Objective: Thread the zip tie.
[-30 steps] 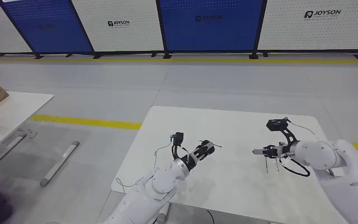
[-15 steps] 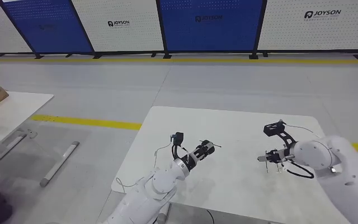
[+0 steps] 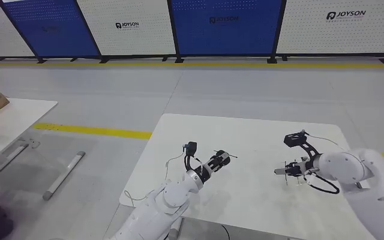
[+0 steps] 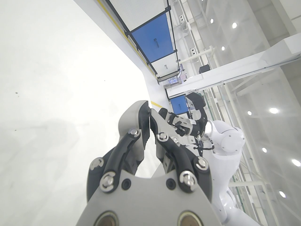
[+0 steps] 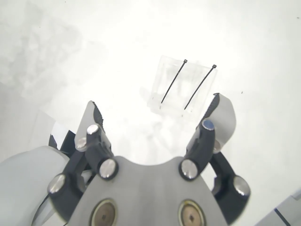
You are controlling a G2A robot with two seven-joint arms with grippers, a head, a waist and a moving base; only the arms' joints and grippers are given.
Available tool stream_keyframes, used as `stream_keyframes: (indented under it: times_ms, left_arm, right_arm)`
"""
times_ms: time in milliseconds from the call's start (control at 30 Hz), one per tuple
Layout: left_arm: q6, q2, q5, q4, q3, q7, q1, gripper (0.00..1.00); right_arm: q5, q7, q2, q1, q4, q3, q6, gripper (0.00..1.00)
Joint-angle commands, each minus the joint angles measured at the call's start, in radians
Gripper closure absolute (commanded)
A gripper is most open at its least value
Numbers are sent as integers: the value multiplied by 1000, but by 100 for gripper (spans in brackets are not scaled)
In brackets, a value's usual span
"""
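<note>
Left gripper [image 3: 222, 158], lower centre of top view: pads pinched on zip tie [image 4: 149, 123], tie mostly hidden, thin edge showing. Right gripper [image 5: 156, 102]: fingers apart over clear holder [image 5: 187, 83] bearing two spare ties [image 5: 174, 81].

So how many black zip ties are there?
3. One zip tie and a second zip tie lie side by side on the clear holder near the right gripper; a third zip tie seems pinched in the left gripper, mostly hidden.
</note>
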Motion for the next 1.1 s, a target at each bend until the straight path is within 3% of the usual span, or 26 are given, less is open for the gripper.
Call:
stream_keyframes:
  times_ms: [0, 67, 300, 667, 767, 1000, 1067]
  left_arm:
    - [0, 0, 0, 0, 0, 0, 0, 100]
    - [0, 0, 0, 0, 0, 0, 0, 100]
    - [0, 0, 0, 0, 0, 0, 0, 100]
    - [0, 0, 0, 0, 0, 0, 0, 100]
    - [0, 0, 0, 0, 0, 0, 0, 100]
    - [0, 0, 0, 0, 0, 0, 0, 100]
    - [0, 0, 0, 0, 0, 0, 0, 100]
  right_arm:
    - [7, 13, -1, 5, 12, -1, 7, 53]
    - [16, 25, -5, 16, 29, -9, 11, 60]
    - [-4, 33, -23, 58, 89, -60, 64, 58]
    - [-18, 43, -44, 103, 167, -103, 93, 58]
    - [-8, 40, -53, 119, 198, -119, 88, 66]
    - [11, 46, -74, 165, 271, -153, 75, 69]
    - [8, 47, -79, 175, 285, -163, 77, 80]
